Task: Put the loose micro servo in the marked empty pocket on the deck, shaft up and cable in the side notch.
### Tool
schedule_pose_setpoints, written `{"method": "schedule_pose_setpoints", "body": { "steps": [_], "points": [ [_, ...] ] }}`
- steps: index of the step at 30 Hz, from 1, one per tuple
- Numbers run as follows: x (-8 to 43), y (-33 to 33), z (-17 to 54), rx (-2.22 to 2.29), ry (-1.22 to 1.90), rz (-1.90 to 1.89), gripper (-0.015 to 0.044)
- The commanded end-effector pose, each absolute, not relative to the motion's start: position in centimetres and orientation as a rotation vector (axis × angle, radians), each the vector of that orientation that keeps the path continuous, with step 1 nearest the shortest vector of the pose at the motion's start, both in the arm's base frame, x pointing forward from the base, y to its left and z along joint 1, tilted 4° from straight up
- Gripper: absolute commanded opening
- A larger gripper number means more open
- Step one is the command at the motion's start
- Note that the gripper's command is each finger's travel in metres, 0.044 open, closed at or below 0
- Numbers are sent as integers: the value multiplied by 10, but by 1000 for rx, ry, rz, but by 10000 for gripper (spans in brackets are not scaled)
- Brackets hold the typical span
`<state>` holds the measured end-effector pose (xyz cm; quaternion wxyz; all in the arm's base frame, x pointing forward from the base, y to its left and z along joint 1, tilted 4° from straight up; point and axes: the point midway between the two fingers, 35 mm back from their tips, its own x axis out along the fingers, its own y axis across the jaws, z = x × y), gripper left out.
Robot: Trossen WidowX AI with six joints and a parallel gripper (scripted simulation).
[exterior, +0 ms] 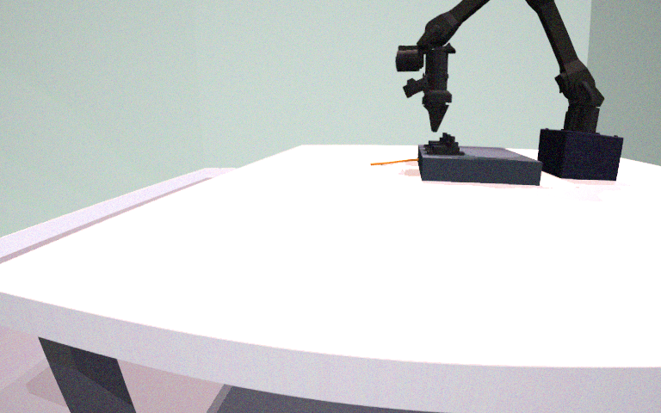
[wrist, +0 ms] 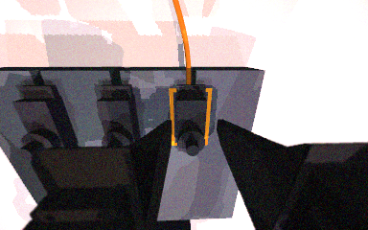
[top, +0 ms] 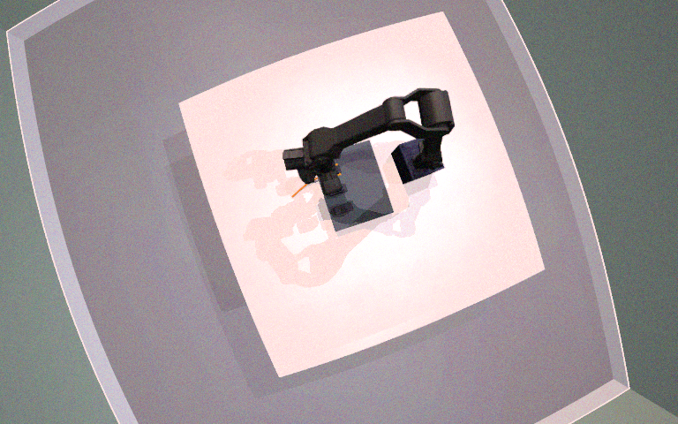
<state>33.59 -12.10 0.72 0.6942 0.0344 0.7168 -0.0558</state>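
Servo (wrist: 191,115) sits in the orange-marked pocket (wrist: 172,117) of the deck (wrist: 240,101), shaft up, long axis running toward the deck edge where its cable (wrist: 184,40) exits. My end effector (exterior: 434,127) hangs above it, parted, holding nothing. Only my wrist view shows the pocket outline; the exterior view shows the gap.

Orange cable (wrist: 184,43), orange-outlined pocket (wrist: 191,116) — slate-grey deck (wrist: 240,105), black gripper (wrist: 194,136).
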Motion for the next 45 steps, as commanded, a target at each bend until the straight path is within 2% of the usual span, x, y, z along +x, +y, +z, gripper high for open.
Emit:
{"method": "schedule_pose_setpoints", "body": {
  "steps": [1, 5, 10, 14, 21, 28, 45],
  "points": [
    [334, -121, 9, 77, 1601, -125, 214],
    [313, -120, 27, 77, 1603, -124, 319],
    [260, -112, 63, 78, 1610, -123, 440],
    [231, -106, 76, 79, 1614, -122, 440],
    [231, -106, 78, 79, 1614, -122, 440],
    [235, -104, 124, 82, 1609, -124, 440],
    [235, -104, 126, 82, 1609, -124, 440]
  ]
}}
